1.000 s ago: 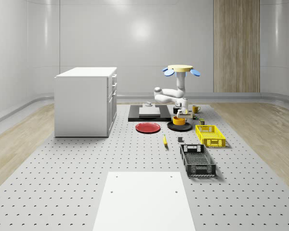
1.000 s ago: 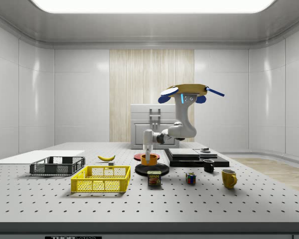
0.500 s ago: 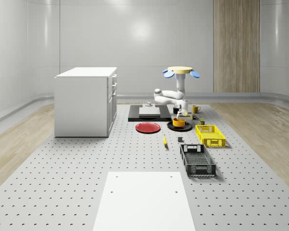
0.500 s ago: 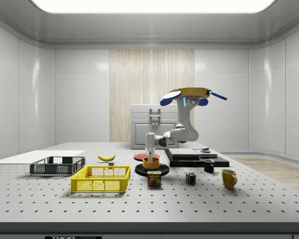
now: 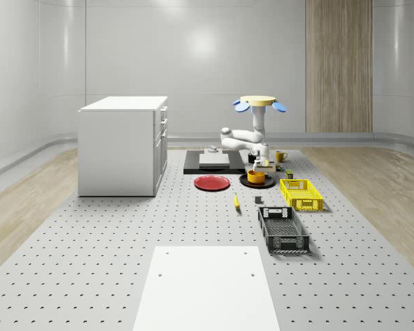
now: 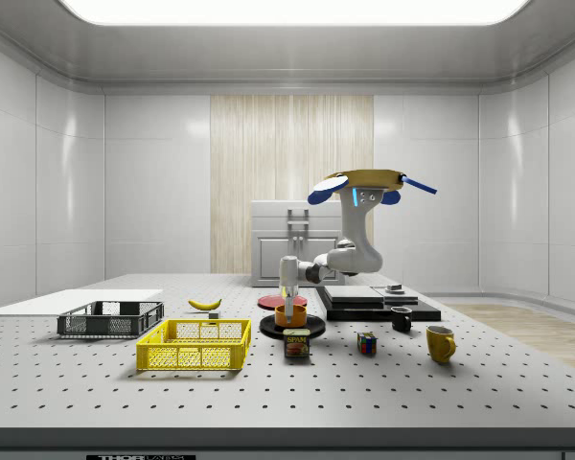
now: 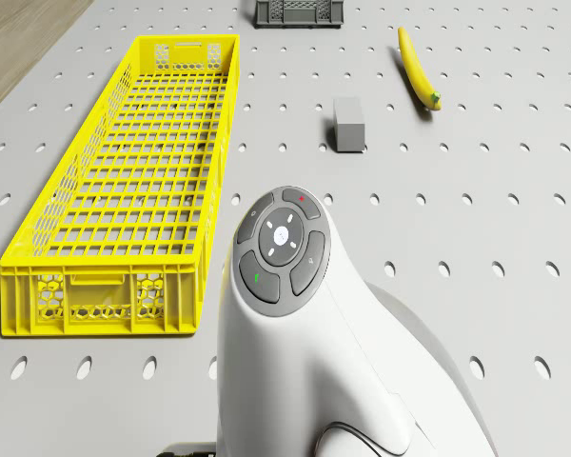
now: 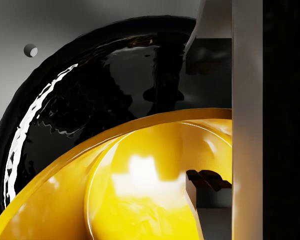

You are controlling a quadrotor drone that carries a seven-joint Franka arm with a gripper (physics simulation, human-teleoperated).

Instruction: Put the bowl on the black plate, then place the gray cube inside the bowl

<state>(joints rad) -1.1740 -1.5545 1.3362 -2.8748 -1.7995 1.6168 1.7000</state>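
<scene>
The orange bowl [image 5: 256, 176] [image 6: 290, 314] sits upright on the black plate [image 5: 243, 181] [image 6: 268, 328]. My gripper [image 5: 260, 165] [image 6: 288, 295] points straight down at the bowl's rim. In the wrist view the gripper [image 8: 210, 140] straddles that rim of the bowl [image 8: 140, 200], one fingertip [image 8: 210, 187] inside with a gap to the wall, and the plate [image 8: 90, 100] shines beneath. The fingers stand open. The gray cube [image 5: 258, 201] [image 7: 349, 125] lies on the table between banana and yellow crate. The drone [image 5: 261, 101] [image 6: 364, 182] hovers behind the plate.
A yellow crate [image 5: 301, 194] [image 7: 133, 190] and a black crate [image 5: 283, 229] lie near the plate, with a banana [image 5: 236, 201] [image 7: 419, 71] and a red plate [image 5: 212, 183]. A white cabinet [image 5: 123, 145], black slab [image 5: 210, 162], yellow mug [image 6: 440, 342] and tin [image 6: 297, 344] stand around.
The arm has lowered the bowl onto the black plate, and the drone has shifted a little toward the side view's right. The fingers have parted from the bowl's rim.
</scene>
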